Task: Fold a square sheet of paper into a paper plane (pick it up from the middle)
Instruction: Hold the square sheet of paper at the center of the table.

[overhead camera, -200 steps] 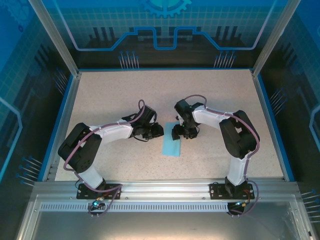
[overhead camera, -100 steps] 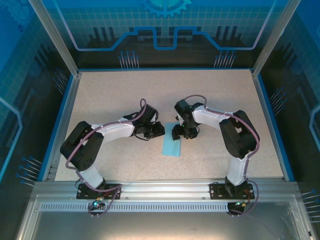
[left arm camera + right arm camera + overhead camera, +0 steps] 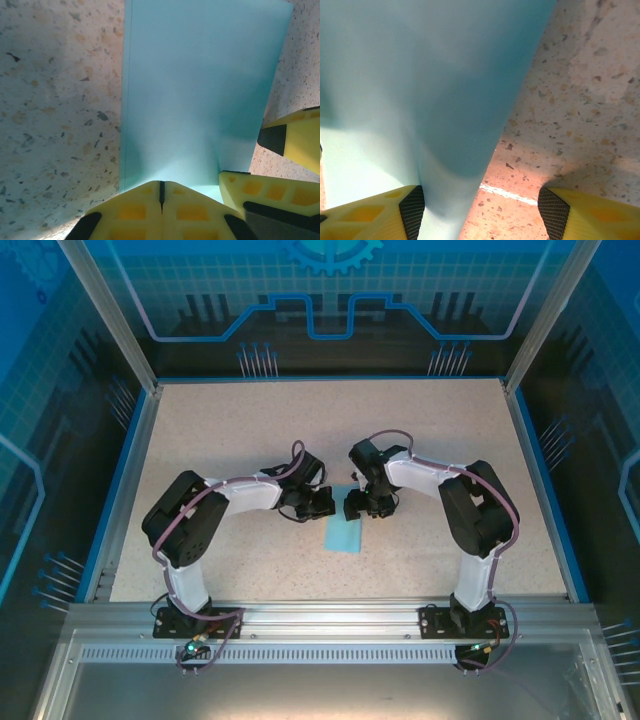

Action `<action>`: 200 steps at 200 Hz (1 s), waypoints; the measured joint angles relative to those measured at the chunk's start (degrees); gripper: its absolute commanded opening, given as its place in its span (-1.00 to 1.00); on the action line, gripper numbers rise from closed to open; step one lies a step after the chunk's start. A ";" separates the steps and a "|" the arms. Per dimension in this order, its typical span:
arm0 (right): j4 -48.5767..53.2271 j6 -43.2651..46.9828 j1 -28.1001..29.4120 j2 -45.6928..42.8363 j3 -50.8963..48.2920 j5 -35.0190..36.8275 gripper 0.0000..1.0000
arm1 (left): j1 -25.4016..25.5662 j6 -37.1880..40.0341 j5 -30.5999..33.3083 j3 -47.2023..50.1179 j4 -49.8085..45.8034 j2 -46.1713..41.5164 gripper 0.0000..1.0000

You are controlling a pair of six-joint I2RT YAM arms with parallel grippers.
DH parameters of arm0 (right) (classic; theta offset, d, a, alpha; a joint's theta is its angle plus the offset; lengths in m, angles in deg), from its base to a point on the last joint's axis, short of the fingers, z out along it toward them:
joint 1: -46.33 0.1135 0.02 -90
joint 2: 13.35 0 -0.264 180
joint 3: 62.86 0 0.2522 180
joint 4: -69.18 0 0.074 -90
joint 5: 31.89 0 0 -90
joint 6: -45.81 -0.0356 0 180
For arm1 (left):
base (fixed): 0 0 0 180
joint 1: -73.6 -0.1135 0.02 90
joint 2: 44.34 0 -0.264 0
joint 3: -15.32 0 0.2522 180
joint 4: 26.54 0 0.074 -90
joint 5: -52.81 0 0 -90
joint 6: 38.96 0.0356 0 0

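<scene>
The light-blue sheet of paper (image 3: 343, 531) lies on the speckled table as a narrow folded rectangle, not a pointed plane. My left gripper (image 3: 322, 502) is at its far left corner. In the left wrist view the paper (image 3: 200, 90) stretches away from my shut left gripper (image 3: 161, 192), whose tips sit at the paper's near edge with no paper seen between them. My right gripper (image 3: 355, 506) is at the paper's far end, open. In the right wrist view the paper (image 3: 420, 75) rises against the left pad (image 3: 412, 212) of the right gripper (image 3: 482, 212).
The right gripper's yellow fingers (image 3: 295, 145) stand close beside my left one. A raised blue border (image 3: 130, 480) rings the table, and a metal rail (image 3: 320, 615) runs along the near edge. Open tabletop (image 3: 330, 420) lies behind both arms.
The left arm has swung right toward the paper's far end and its jaws have closed. The right arm and the paper have stayed put.
</scene>
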 measured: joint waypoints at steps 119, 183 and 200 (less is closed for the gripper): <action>0.04 -0.22 0.22 0.02 0.13 0.15 0.42 | 0.00 0.02 -0.33 -0.02 0.44 1.95 -1.00; -0.42 -1.05 0.37 -4.26 -0.26 -0.07 0.47 | 0.00 0.07 -0.33 -0.02 0.44 1.95 -1.00; -1.70 -1.16 -0.52 -8.31 -1.51 -1.88 0.19 | 0.00 0.07 -0.33 -0.02 0.42 1.95 -1.00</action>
